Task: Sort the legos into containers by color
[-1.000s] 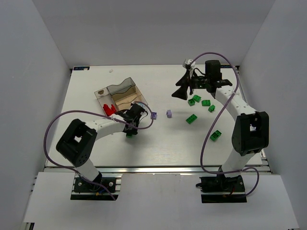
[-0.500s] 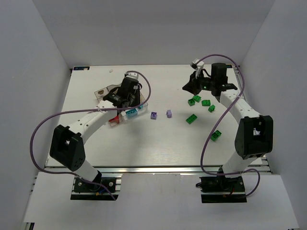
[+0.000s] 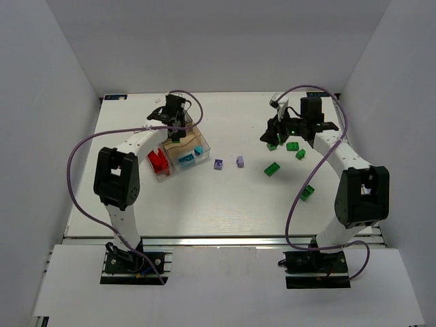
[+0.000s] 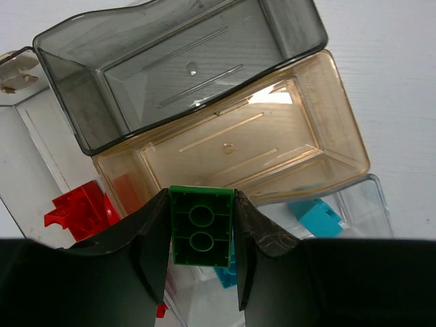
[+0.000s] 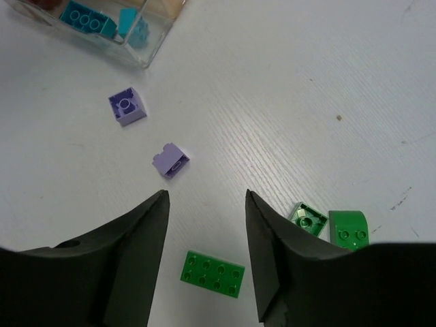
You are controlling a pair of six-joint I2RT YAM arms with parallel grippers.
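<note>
My left gripper (image 4: 201, 204) is shut on a green lego (image 4: 201, 225), gripped by its long sides and held over the containers, a clear divided box (image 4: 344, 146) with its smoky compartment empty. The tan compartment (image 4: 231, 146) right under the brick holds nothing; red legos (image 4: 78, 208) and cyan legos (image 4: 315, 216) lie in other compartments. In the top view the left gripper (image 3: 177, 124) hangs at the box's far side. My right gripper (image 5: 206, 201) is open above the table, near a green 2x4 lego (image 5: 212, 274). Two purple legos (image 5: 127, 107) (image 5: 171, 161) lie ahead of it.
More green legos lie by the right gripper (image 5: 308, 218) (image 5: 349, 228); one lies apart nearer the front (image 3: 306, 193). The box (image 3: 178, 151) stands at the back left. The purple legos (image 3: 218, 164) (image 3: 239, 161) sit mid-table. White walls enclose the table.
The left arm has swung from the table in front of the box to its far side, carrying the green lego. The right gripper has lowered slightly toward the green legos and narrowed.
</note>
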